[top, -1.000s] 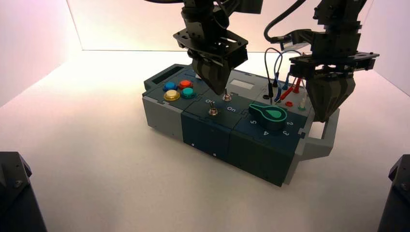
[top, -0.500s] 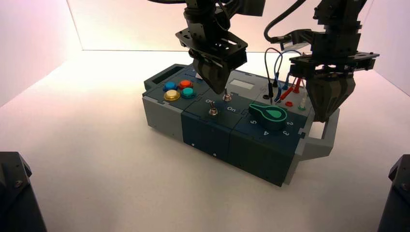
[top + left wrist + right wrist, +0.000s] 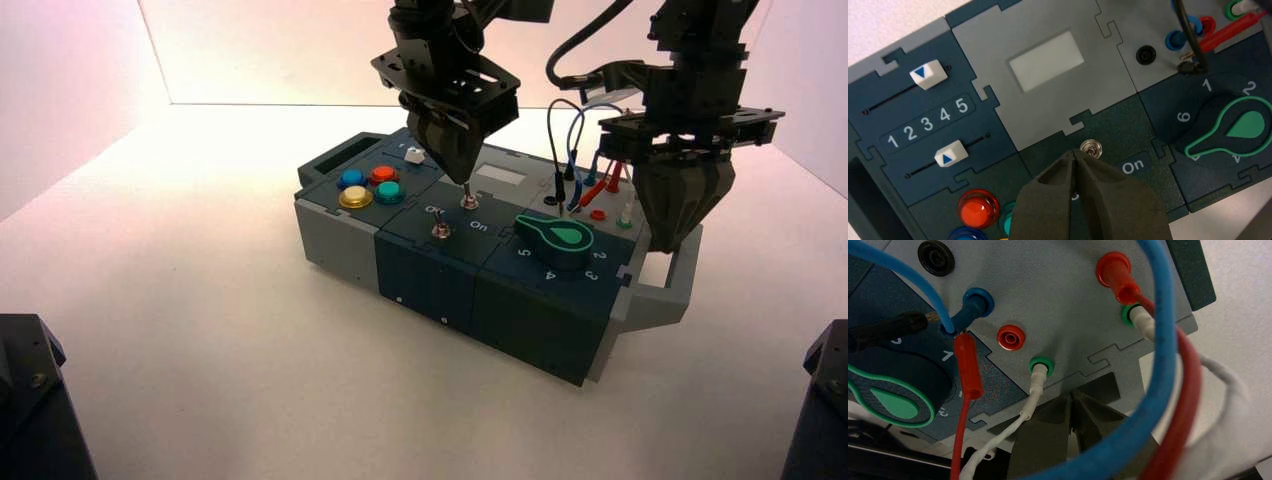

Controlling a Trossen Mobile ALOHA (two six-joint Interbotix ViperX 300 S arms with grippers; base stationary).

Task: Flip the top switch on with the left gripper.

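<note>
The top switch (image 3: 1091, 148), a small metal toggle, stands on the dark middle panel of the box (image 3: 420, 270), beside the white word "On" (image 3: 1133, 166). In the high view this same toggle (image 3: 467, 201) is the farther of two; the nearer toggle (image 3: 439, 231) sits just in front of it. My left gripper (image 3: 1075, 153) is shut with nothing in it, its pointed tip right against the top switch on the side away from "On". From above, the left gripper (image 3: 463, 180) hangs just over the toggle. My right gripper (image 3: 672, 245) is shut, low down at the box's right end.
Four coloured round buttons (image 3: 368, 186) sit at the box's left end, with two white sliders (image 3: 928, 74) and numbers 1 to 5 behind them. A green-edged knob (image 3: 556, 238) lies right of the switches. Red, blue, white and black wires (image 3: 1168, 365) loop over the jack panel (image 3: 1063, 300) near my right gripper.
My left gripper has shifted toward the back right, bringing its tip to the top switch and uncovering a white slider. The right arm has stayed still.
</note>
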